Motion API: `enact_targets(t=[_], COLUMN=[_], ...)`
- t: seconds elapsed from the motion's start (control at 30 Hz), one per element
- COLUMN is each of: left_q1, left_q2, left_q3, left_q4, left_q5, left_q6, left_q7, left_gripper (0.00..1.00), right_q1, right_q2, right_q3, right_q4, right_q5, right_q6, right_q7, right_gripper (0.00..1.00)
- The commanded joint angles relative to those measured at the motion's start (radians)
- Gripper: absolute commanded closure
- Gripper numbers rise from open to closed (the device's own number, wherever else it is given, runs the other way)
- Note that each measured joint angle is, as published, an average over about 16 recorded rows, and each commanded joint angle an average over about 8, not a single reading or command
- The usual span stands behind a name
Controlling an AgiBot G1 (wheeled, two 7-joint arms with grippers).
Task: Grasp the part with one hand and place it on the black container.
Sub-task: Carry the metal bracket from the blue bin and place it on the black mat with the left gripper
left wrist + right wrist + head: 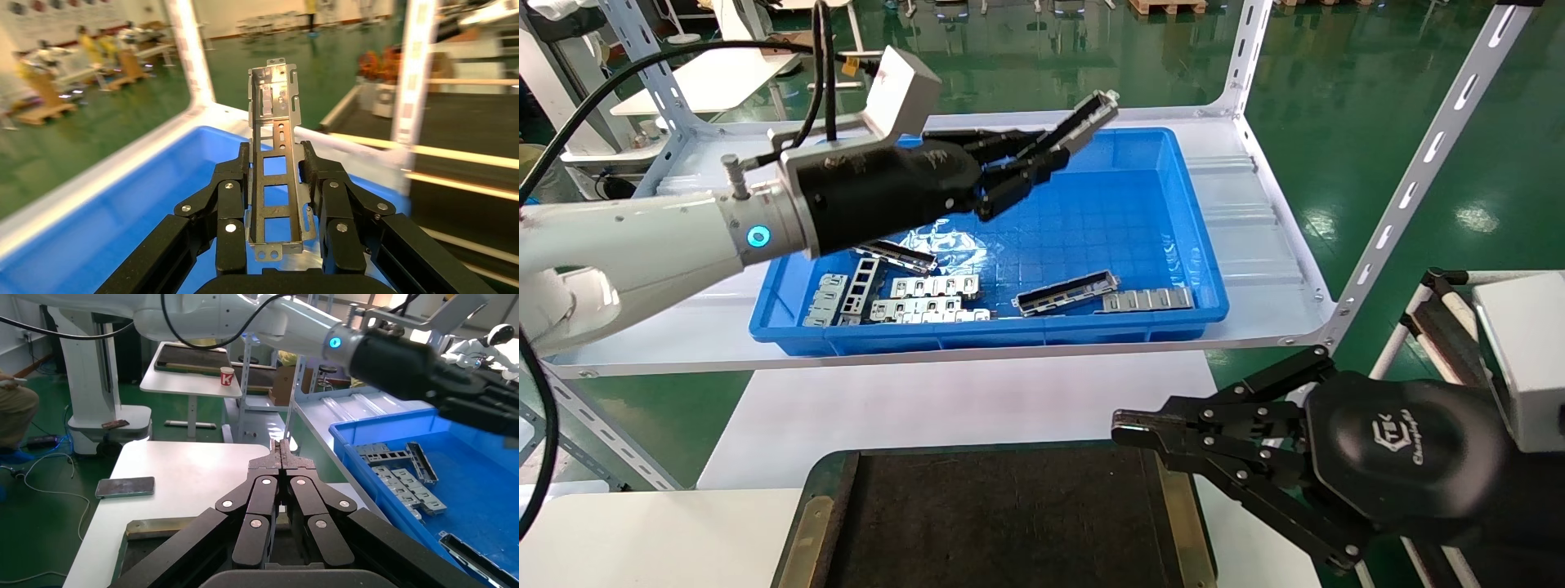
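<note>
The robot's left black gripper (1054,151) is gripping a long silver-grey metal channel part (273,160) between its fingers, holding it in the air above the blue plastic bin (1164,237) on the far shelf. The carry to the near flat black container (1001,514) appears next. The right gripper (1132,426) is waiting closed, nearby.

part (1081,122): silver-grey, dark slotted inside | bin (1140,212): blue, grid-patterned floor | black container (1001,523): matte black, olive-brass edge strips | floor (1377,90): glossy green
</note>
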Motion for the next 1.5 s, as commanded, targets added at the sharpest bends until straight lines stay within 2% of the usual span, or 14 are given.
enact_targets(t=[0.03, 0.33, 0.53, 0.77, 1.17, 1.5], left_q1=[0.014, 0.129, 0.223, 0.33, 0.49, 0.628], left_q2=[-0.025, -0.175, -0.263, -0.329, -0.339, -0.279], left_q3=[0.003, 0.036, 0.069, 0.117, 0.182, 0.238], left_q4=[-0.037, -0.346, -0.544, -0.71, -0.77, -0.774], left_q5=[-0.005, -0.006, 0.012, 0.046, 0.067, 0.098], left_q6=[0.031, 0.002, -0.089, -0.213, -0.395, -0.689], left_q7=[-0.017, -0.131, -0.197, -0.251, -0.297, -0.33], left_gripper=[1.0, 1.0, 1.0, 1.0, 1.0, 1.0], right_q1=[0.0, 0.0, 0.0, 0.0, 0.0, 0.0], right_q2=[0.0, 0.0, 0.0, 0.0, 0.0, 0.0], right_q3=[0.0, 0.0, 0.0, 0.0, 0.0, 0.0], right_q4=[0.0, 0.0, 0.0, 0.0, 0.0, 0.0], right_q5=[0.0, 0.0, 0.0, 0.0, 0.0, 0.0], right_q6=[0.0, 0.0, 0.0, 0.0, 0.0, 0.0], right_q7=[0.0, 0.0, 0.0, 0.0, 0.0, 0.0], right_gripper=[1.0, 1.0, 1.0, 1.0, 1.0, 1.0])
